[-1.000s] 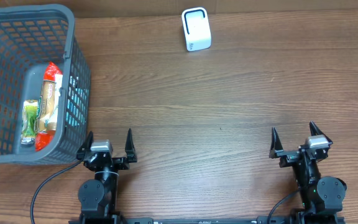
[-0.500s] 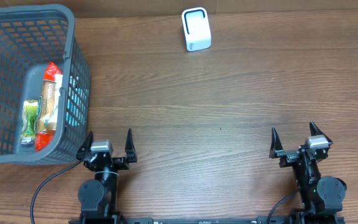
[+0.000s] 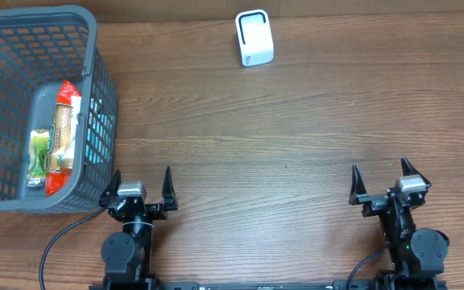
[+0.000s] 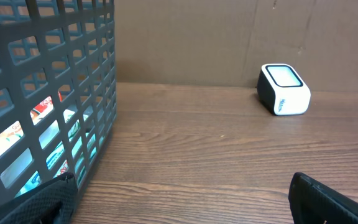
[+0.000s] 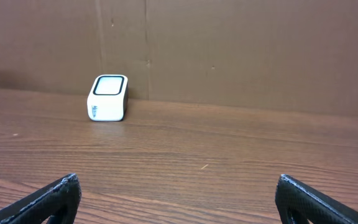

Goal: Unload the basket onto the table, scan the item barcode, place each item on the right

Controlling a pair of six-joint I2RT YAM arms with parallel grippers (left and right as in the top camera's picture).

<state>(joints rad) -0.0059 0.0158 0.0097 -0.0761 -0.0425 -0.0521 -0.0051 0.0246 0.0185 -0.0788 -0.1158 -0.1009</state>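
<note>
Brown wooden table (image 3: 296,129): wide bare stretch between both arms and the white box-shaped scanner (image 3: 254,38), which sits near the far edge in front of a brown cardboard wall (image 5: 229,50). Grey plastic mesh basket (image 3: 95,97) fills the far-left corner, its near wall just beside the left gripper (image 3: 142,181). Inside it are red-and-green wrapped packets (image 3: 61,133), lying along the right wall, well apart from the scanner. Left gripper and right gripper (image 3: 379,173) both spread wide, holding nothing. Basket's left side is cut off overhead. Packet labels unreadable; left wrist view shows only slivers through the mesh.
</note>
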